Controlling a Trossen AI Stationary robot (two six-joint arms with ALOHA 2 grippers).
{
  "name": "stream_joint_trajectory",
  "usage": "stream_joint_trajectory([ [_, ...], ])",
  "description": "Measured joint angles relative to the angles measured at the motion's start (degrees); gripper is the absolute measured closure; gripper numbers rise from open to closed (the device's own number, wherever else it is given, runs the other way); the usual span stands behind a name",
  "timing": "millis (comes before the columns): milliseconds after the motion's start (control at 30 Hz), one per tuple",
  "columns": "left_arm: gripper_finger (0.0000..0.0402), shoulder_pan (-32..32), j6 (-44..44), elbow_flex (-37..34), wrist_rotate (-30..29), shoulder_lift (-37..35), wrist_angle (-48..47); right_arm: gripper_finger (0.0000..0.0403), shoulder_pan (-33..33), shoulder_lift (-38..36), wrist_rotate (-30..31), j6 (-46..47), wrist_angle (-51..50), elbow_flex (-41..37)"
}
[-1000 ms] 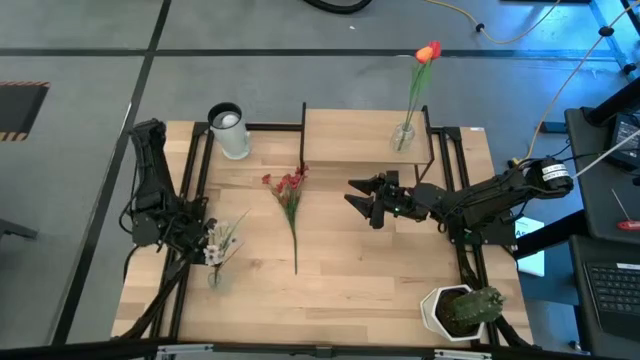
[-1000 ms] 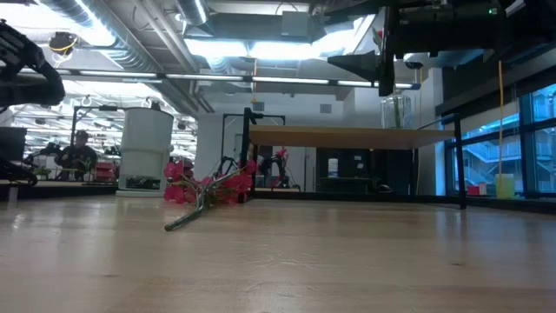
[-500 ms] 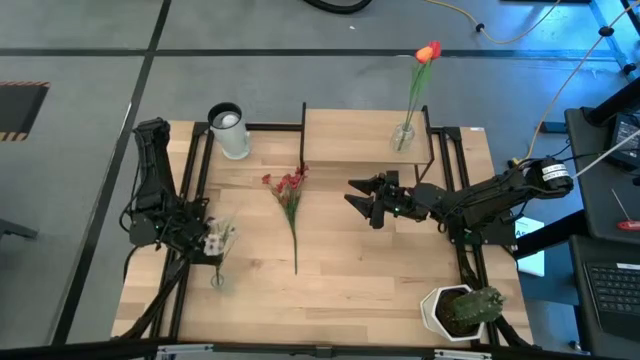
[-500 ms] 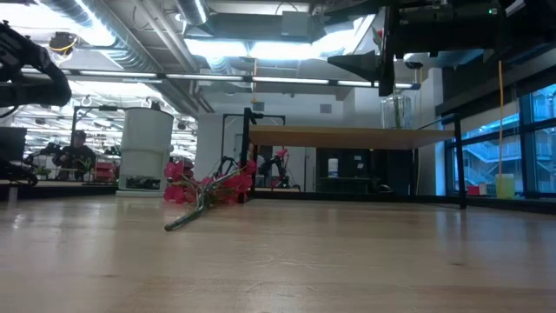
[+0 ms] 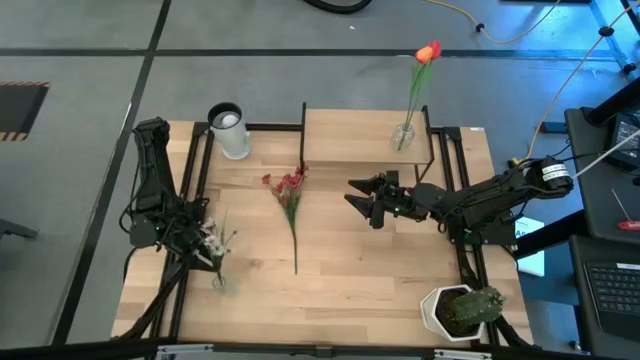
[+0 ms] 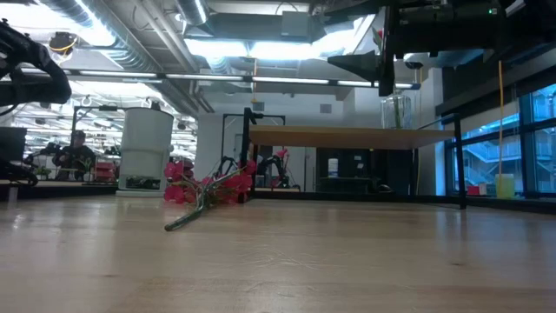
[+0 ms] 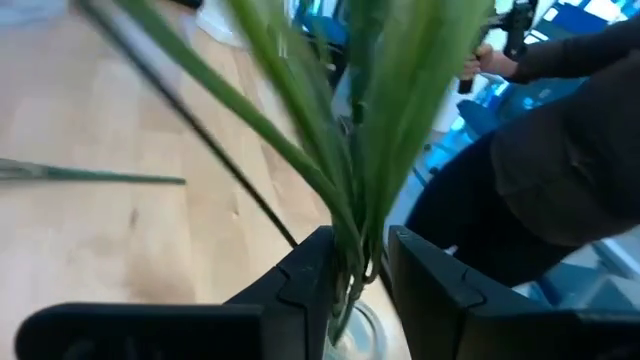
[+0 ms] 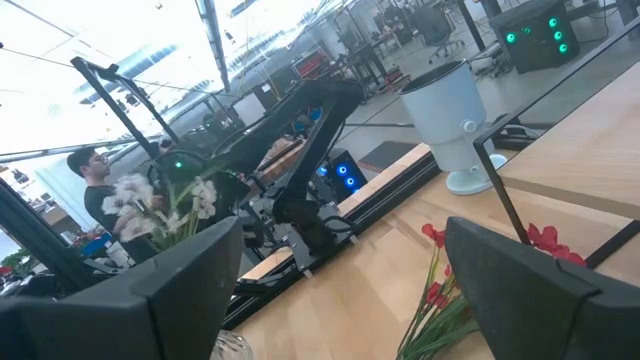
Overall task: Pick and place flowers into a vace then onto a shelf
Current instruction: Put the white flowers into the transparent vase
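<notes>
A white blossom sprig (image 5: pixel 213 240) stands in my left gripper (image 5: pixel 200 245) near the table's left edge, above a small glass vase (image 5: pixel 218 282). In the left wrist view its green stems (image 7: pixel 345 150) run down to the vase mouth (image 7: pixel 350 335). A red blossom sprig (image 5: pixel 290 200) lies flat on the table's middle. The shelf (image 5: pixel 350 140) at the far edge bears a glass vase (image 5: pixel 403 135) holding an orange tulip (image 5: pixel 428 52). My right gripper (image 5: pixel 352 195) hovers open in front of the shelf, right of the red sprig. My left gripper is part open around the white sprig's green stems (image 7: pixel 352 255), low on their length, between the two fingers (image 7: pixel 310 275). The fingers lie across the stems. The sprig stands nearly upright in the hold, its blossoms above the fingers and its lower ends at the glass vase's mouth.
A white cylindrical container (image 5: pixel 230 130) stands at the far left corner, and a cactus in a white pot (image 5: pixel 465 310) at the near right corner. Black frame rails run along both table sides. A person in dark clothes (image 7: pixel 560 150) stands beyond the table.
My left gripper has tipped the white sprig from a slant toward the table's right to nearly upright over the small glass vase. The blossoms have swung closer to the gripper. My right arm has kept still.
</notes>
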Motion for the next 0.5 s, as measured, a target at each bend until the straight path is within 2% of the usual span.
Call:
stream_joint_trajectory([
  [500,0.0304,0.00,-10.41,0.00,7.17,0.00,-2.68,0.0054,0.00,0.00,0.00,0.00,0.02,0.00],
])
